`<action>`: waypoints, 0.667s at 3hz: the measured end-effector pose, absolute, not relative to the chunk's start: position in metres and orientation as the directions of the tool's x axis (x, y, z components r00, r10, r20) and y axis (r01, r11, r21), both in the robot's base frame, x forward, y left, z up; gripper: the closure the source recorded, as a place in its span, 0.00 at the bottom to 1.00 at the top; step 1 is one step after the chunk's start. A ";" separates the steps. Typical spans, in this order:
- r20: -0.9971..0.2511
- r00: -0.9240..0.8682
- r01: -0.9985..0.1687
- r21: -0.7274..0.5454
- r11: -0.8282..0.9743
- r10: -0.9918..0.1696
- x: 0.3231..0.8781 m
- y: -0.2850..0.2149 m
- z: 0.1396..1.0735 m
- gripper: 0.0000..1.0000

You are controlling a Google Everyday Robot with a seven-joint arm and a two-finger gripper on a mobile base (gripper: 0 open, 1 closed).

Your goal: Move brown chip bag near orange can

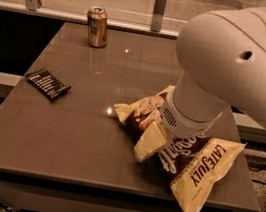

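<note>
As a Google Everyday Robot's gripper bears down on the middle of the brown chip bag, the job of bringing that bag to the orange can looks barely begun. Only a pale wedge of the gripper shows beneath the bulky white arm, which hides the rest. Whether the tool is spread, pressed together or already pinching the bag cannot be told from this angle.

The "LATE JULY" bag lies crumpled on the dark table, toward 4 o'clock of the tabletop. Its pale-yellow end juts past the near edge at 5 o'clock, and its other end, printed with chips, pokes out at 10 o'clock of the gripper. The can stands upright near the far left corner, at 11 o'clock from the bag and well apart from it.

A small flat black packet lies near the left edge, at 9 o'clock of the bag and off the straight line between bag and can. Behind the table runs a ledge with a glass panel held by metal posts.

Judged from how things lie, the reach to the bag is the part done. What is left is a sure hold, a lift or drag toward 11 o'clock across the table, and a set-down just beside the can without knocking it over.
</note>
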State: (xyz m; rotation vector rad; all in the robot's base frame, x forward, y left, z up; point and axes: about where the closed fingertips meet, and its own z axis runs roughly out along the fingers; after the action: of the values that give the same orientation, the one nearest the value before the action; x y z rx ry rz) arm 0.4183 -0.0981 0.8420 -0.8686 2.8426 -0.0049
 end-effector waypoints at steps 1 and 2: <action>-0.163 -0.815 -0.555 -0.055 0.830 -0.556 0.418 -0.098 0.843 0.42; -0.165 -0.815 -0.555 -0.057 0.830 -0.556 0.417 -0.098 0.845 0.65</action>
State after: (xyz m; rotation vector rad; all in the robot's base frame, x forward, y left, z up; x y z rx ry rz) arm 0.4173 -0.0977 0.8445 -0.8681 2.8359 -0.0088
